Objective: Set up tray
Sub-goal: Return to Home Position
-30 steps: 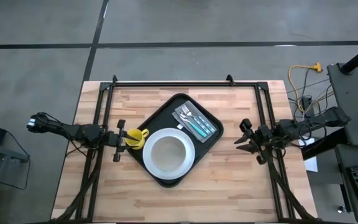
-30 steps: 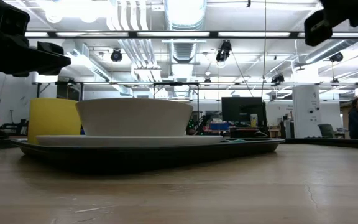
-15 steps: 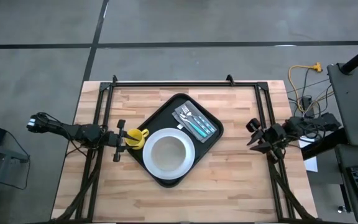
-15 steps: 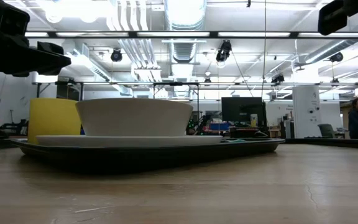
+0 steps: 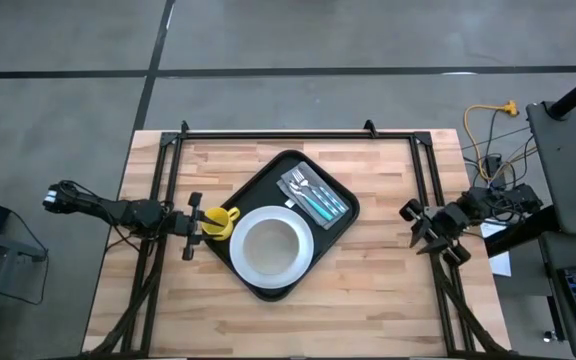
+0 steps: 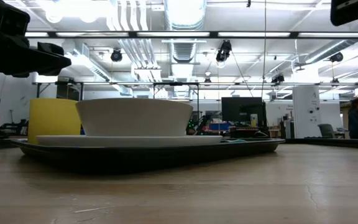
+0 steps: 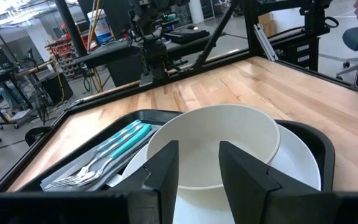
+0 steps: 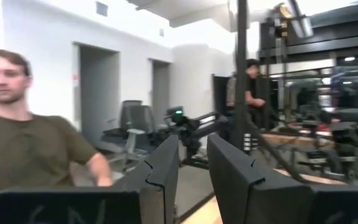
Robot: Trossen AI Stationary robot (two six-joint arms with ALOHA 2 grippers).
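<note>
Light wooden table (image 5: 368, 270) on a grey concrete floor (image 5: 68, 60), with the large black rectangular tray (image 5: 265, 188) angled mid-table, carrying dishes and cutlery. The left end effector (image 5: 190, 226) hovers beside the tray's left edge, fingers narrowly parted. The right end effector (image 5: 415, 228) hangs at the table's right edge, also slightly parted and empty.

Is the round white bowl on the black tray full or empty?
Empty. Seen from above, the round white bowl on the flat white plate in the large black rectangular tray shows only its bare white inside.
</note>
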